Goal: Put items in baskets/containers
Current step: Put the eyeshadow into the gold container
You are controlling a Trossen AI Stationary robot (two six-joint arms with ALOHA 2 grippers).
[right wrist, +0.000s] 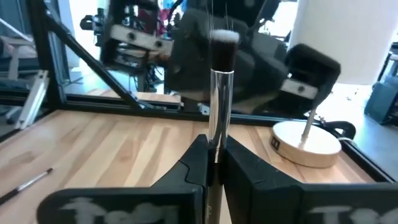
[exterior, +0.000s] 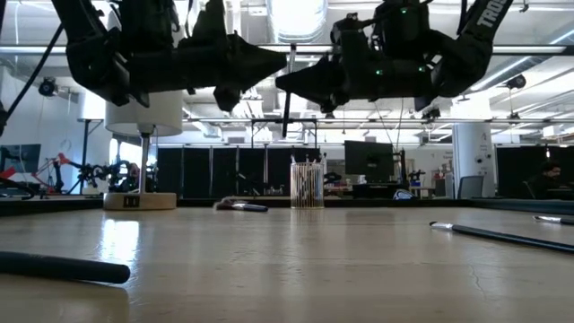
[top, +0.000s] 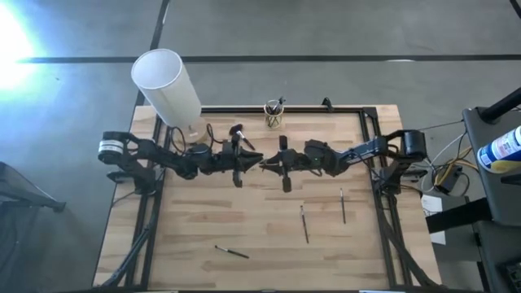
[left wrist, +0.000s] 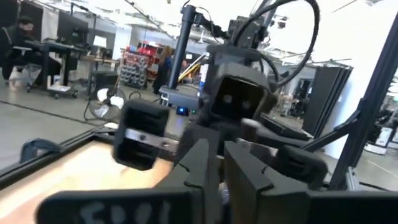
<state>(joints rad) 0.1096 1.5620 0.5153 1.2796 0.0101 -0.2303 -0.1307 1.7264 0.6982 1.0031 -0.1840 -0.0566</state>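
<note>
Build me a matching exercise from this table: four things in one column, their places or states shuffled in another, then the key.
1. small clear glass cup
2. tall white cylinder
3. silver-handled brush with dark bushy head
4. thin dark loose brush

A. clamped in the right gripper
B. lying flat on the wood
C. far-left corner
D. middle of far edge, holding brushes

Pairs: 1-D, 2-C, 3-A, 4-B

The glass cup (top: 273, 115) stands upright in the upper middle of the high view, near the far edge of the counter (top: 203, 220), with several dark brushes standing in it. One brush (right wrist: 219, 93) with a silver ferrule and a dark bushy head stands upright between the fingers of the right gripper (right wrist: 214, 163). Three thin brushes lie flat on the counter: two (top: 304, 222) (top: 343, 205) at lower right, one (top: 231, 251) at lower middle.
</note>
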